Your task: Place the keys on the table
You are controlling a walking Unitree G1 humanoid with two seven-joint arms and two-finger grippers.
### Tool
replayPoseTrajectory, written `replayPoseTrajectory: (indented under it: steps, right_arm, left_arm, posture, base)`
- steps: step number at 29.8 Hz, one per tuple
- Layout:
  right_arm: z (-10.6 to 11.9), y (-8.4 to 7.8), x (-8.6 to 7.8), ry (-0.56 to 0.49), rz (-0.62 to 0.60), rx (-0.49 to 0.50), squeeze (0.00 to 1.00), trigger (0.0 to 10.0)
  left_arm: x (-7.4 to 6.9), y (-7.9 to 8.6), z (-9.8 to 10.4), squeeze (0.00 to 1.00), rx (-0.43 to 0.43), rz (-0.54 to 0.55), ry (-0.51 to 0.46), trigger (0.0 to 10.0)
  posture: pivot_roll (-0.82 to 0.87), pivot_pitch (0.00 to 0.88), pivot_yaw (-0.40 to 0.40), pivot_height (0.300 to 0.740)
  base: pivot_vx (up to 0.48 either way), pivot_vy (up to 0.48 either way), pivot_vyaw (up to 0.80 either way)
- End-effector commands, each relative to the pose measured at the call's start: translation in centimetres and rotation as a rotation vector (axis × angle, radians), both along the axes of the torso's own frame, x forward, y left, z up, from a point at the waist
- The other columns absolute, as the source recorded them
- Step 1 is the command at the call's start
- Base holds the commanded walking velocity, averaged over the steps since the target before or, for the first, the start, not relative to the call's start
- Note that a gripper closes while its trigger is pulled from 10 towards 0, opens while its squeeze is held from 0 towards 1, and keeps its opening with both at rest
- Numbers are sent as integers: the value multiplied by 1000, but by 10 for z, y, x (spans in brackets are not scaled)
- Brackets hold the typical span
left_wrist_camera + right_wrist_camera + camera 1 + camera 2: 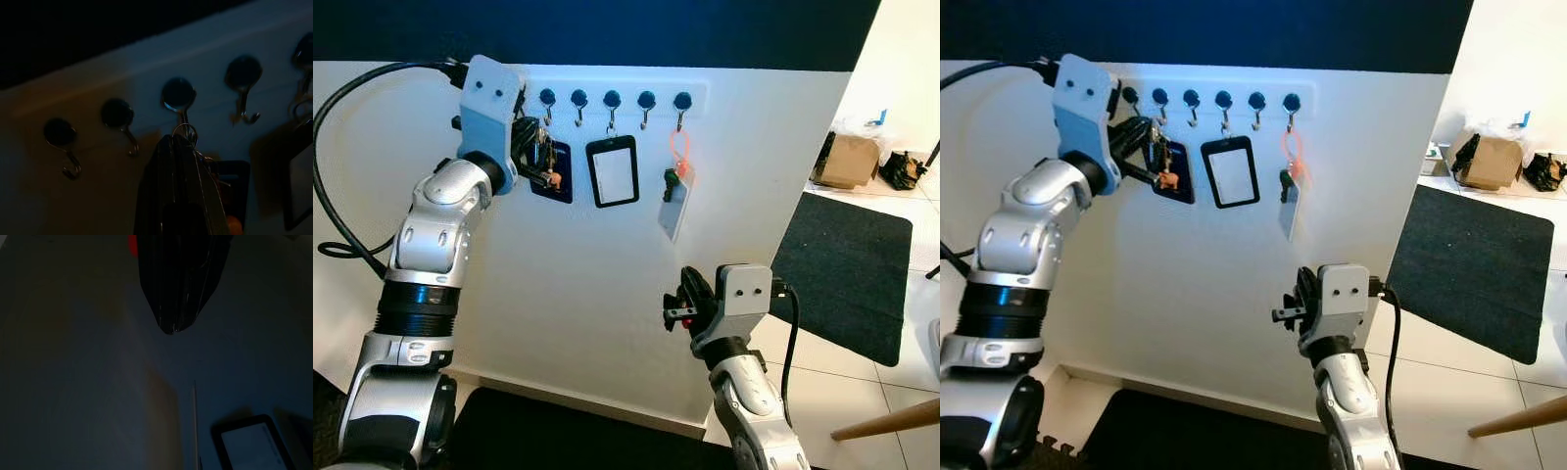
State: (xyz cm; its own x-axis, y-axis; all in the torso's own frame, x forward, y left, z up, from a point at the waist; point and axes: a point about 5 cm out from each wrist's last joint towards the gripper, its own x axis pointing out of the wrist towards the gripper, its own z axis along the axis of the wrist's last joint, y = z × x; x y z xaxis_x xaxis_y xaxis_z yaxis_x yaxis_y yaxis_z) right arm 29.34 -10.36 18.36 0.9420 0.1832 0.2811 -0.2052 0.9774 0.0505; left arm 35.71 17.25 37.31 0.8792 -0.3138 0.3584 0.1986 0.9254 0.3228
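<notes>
A bunch of keys (546, 163) hangs by its ring (186, 132) from a black hook (178, 95) on the white hook rail (626, 97) high on the white wall panel. My left gripper (534, 147) is raised to that hook, its fingers (178, 186) shut on the key ring, with the keys dangling beside them over a dark blue card (559, 178). Lower down, my right gripper (681, 302) hovers close to the panel, shut with nothing in it; its fingertips (173, 308) face the bare wall.
A black-framed badge holder (612, 171) and an orange loop with a grey tag (676, 196) hang from hooks with an empty one between them. A black mat (847, 264), a cardboard box (850, 160) and a wooden leg (886, 421) lie to the right on the tiled floor. Another dark mat (558, 431) lies below the panel.
</notes>
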Motion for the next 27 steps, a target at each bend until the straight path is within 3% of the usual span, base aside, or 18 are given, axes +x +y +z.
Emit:
replayPoseTrajectory:
  steps: [1,6,10,15,17,21,22,25,27]
  right_arm:
    - [0,3,-1,-4,12,-2,0,10000]
    - [0,3,-2,-4,12,-2,0,10000]
    - [0,2,-2,-5,11,-4,0,10000]
    - [0,1,-2,-6,3,-4,0,10000]
    - [-1,-1,-3,-6,-3,-5,0,10000]
    - [-2,-4,-4,-6,-8,-8,0,10000]
    - [-2,-4,-4,-6,-8,-8,0,10000]
    - [-1,-7,-3,-16,-6,-25,0,10000]
    - [-1,-8,-3,-21,-8,-34,0,10000]
  left_arm:
    - [-7,8,13,0,1,11,-42,10000]
    - [-11,8,19,0,-25,-12,-64,10000]
    - [-25,9,29,0,-121,-134,-127,10000]
    - [-37,5,10,0,-19,-216,-87,10000]
    - [-42,3,-14,0,9,-210,-26,10000]
    - [-45,-3,-48,0,-72,-101,22,10000]
    - [-45,-3,-48,0,-72,-101,22,10000]
    - [-53,-9,-97,0,-144,34,114,10000]
    - [-57,-11,-107,0,-144,42,133,10000]
  posture:
    - [18,195,79,740]
    - [18,196,77,740]
    - [15,196,83,740]
    - [15,196,87,740]
    - [18,195,88,740]
    - [26,189,79,740]
    - [26,189,79,740]
    - [27,181,64,740]
    - [26,180,63,740]
  base:
    - [0,0,0]
    - [0,0,0]
    - [0,0,0]
    - [0,0,0]
    - [0,0,0]
    - [0,0,0]
    - [0,0,0]
    - [0,0,0]
    - [0,0,0]
